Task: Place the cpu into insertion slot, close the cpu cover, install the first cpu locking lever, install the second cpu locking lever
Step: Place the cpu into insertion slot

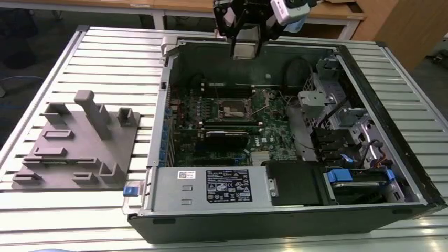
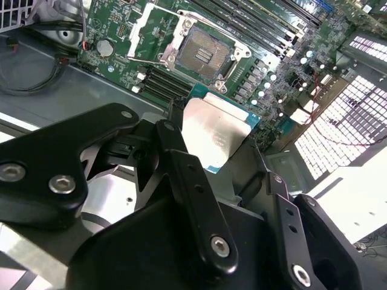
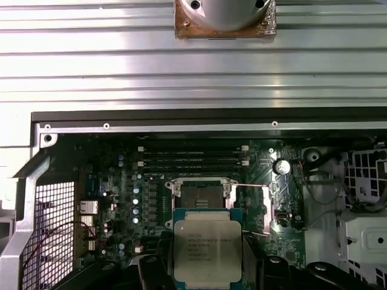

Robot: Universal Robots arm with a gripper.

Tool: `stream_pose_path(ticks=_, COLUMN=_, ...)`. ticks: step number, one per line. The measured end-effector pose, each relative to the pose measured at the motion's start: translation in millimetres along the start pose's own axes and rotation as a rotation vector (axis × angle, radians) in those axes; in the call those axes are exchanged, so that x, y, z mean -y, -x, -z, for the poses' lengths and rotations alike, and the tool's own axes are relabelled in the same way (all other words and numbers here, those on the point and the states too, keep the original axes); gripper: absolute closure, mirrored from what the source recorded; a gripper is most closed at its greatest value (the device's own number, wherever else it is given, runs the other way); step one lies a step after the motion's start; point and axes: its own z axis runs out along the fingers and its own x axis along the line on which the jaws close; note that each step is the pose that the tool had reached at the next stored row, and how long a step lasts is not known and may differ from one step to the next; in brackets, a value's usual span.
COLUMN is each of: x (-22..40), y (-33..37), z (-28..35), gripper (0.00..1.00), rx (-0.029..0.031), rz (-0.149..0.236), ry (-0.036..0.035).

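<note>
The pincer [image 2: 214, 144] grips the cpu [image 3: 207, 251] by its edges, well clear of the uncovered insertion slot [image 3: 199, 194], apparently to line it up.

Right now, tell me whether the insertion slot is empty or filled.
Empty: the insertion slot shows bare contacts; the fingers hold the cpu.
</note>
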Motion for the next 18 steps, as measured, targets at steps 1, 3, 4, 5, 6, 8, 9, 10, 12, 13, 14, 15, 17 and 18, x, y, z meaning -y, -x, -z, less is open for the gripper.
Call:
stream_pose_path(ticks=1, x=0.1, y=0.0, z=-0.7, gripper=0.46, rx=0.0, rz=0.0, ry=-0.0001)
stream_pose_path(ticks=3, x=0.2, y=0.0, z=-2.2, gripper=0.46, rx=-0.0001, rz=0.0, ry=-0.0001)
stream_pose_path(ticks=4, x=0.3, y=0.1, z=-3.1, gripper=0.46, rx=0.0, rz=0.0, ry=-0.0001)
stream_pose_path(ticks=5, x=0.3, y=0.1, z=-3.9, gripper=0.46, rx=-0.0001, rz=0.0, ry=-0.0001)
stream_pose_path(ticks=6, x=0.4, y=0.1, z=-4.7, gripper=0.46, rx=0.0, rz=0.0, ry=-0.0001)
stream_pose_path(ticks=8, x=0.5, y=0.1, z=-6.2, gripper=0.46, rx=0.0, rz=0.0, ry=-0.0001)
stream_pose_path(ticks=9, x=0.6, y=0.0, z=-6.8, gripper=0.46, rx=0.0, rz=0.0, ry=-0.0001)
stream_pose_path(ticks=10, x=0.6, y=0.0, z=-7.3, gripper=0.46, rx=-0.0001, rz=0.0, ry=-0.0002)
stream_pose_path(ticks=12, x=0.7, y=0.0, z=-7.9, gripper=0.46, rx=0.0, rz=0.0, ry=-0.0002)
stream_pose_path(ticks=13, x=0.7, y=-0.1, z=-8.0, gripper=0.46, rx=-0.0001, rz=0.0, ry=-0.0002)
stream_pose_path(ticks=14, x=0.8, y=-0.1, z=-8.7, gripper=0.46, rx=-0.0001, rz=0.0, ry=-0.0001)
stream_pose_path(ticks=15, x=0.8, y=-0.1, z=-9.0, gripper=0.46, rx=-0.0001, rz=0.0, ry=-0.0001)
stream_pose_path(ticks=17, x=0.8, y=-0.1, z=-9.2, gripper=0.46, rx=0.0, rz=0.0, ry=0.0)
stream_pose_path(ticks=18, x=0.8, y=-0.1, z=-9.7, gripper=0.46, rx=0.0001, rz=0.0, ry=0.0003)
